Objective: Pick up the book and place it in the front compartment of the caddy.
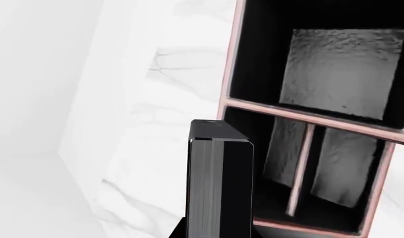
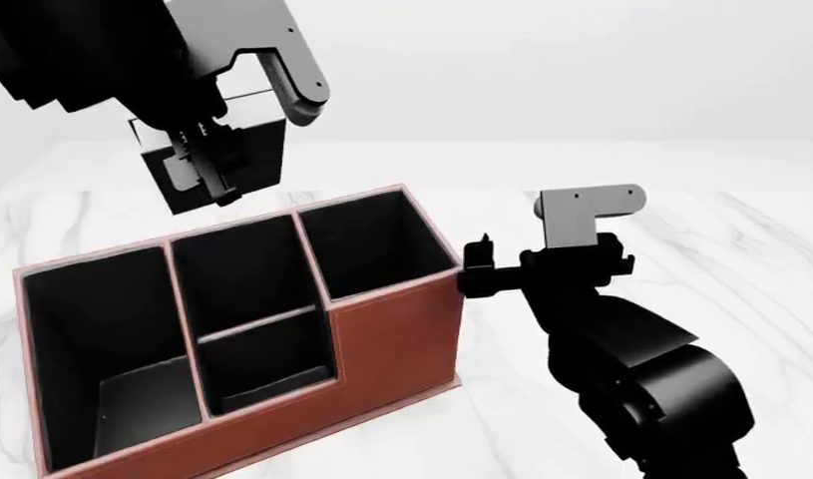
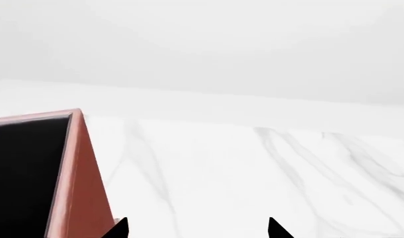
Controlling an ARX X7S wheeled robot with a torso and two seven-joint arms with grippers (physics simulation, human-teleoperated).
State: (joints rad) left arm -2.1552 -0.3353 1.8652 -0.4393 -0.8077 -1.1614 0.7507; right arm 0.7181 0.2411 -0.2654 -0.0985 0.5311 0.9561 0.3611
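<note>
Book: small black-covered book (image 2: 233, 160) with grey-white page edges, held up in the air above the far side of the caddy, clear of its rim; the left wrist view shows it (image 1: 220, 183) end-on, standing up from the gripper, roughly over the far cell of the split pair
Left gripper: left gripper (image 2: 213, 150) raised high at the head view's upper left, its jaws clenched on the book; one grey finger (image 2: 299, 85) shows above the cover
Right gripper: right gripper (image 2: 476, 267) low, just beside the caddy's right-hand far corner, holding nothing; in the right wrist view only two dark fingertips (image 3: 119, 229) show, set well apart, so the jaws stand released
Caddy: reddish-brown rectangular caddy (image 2: 393, 344) with black lining, resting on the tabletop, seen at an angle in the head view
Cells: a large cell (image 2: 94, 339) at the left end, a middle pair split by a low divider (image 2: 262, 321), and a single cell (image 2: 366, 244) at the right end; all four hold nothing
Front compartment: which cell of the split pair is the deeper I cannot tell; the book is in neither
Tabletop: white marble tabletop (image 2: 725, 269) with grey veins, under the caddy and both arms
</note>
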